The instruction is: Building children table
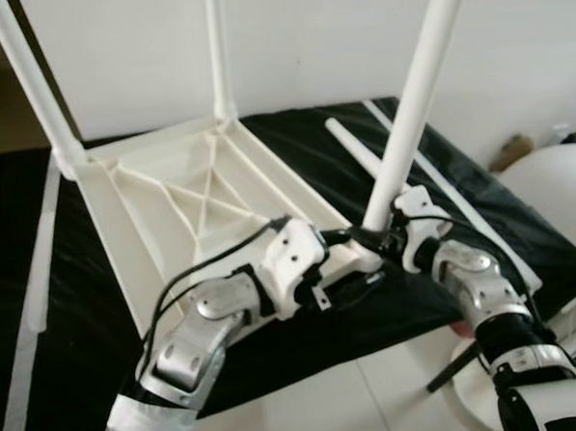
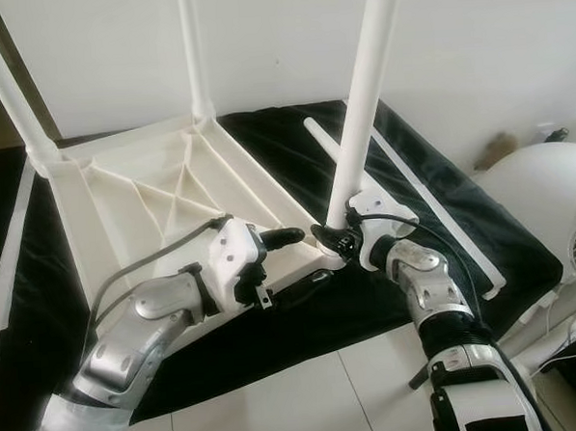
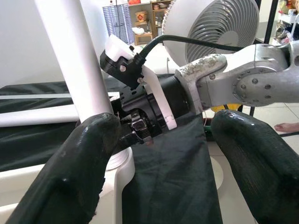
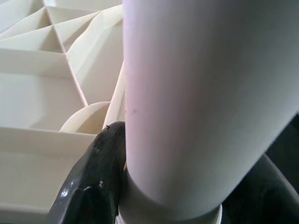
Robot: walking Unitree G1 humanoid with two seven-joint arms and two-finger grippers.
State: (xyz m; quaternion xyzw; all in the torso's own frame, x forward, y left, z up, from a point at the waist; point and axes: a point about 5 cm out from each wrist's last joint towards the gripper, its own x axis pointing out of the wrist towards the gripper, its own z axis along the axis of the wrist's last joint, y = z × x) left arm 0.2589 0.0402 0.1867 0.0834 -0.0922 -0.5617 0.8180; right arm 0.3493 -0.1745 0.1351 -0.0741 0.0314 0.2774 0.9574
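Gripping the base of a white leg [image 2: 360, 115] at the near corner of the upside-down table top [image 2: 133, 199] on black cloth [image 2: 432, 198], right gripper [image 2: 336, 240] is clenched around it, left gripper [image 2: 295, 259] spread open beside that corner.

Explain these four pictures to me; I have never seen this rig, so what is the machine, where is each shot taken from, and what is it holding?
This is a humanoid robot with two silver arms. The two wide pictures come from its head, looking down. There a white plastic children's tabletop lies upside down on a black cloth, with three legs standing in its corners and a loose leg on the cloth. The close pictures come from cameras on each wrist. The right gripper is shut on the near-corner leg just above its socket. The left gripper is open at that same corner, one finger above the tabletop, one out past its edge. A white fan stands nearby.
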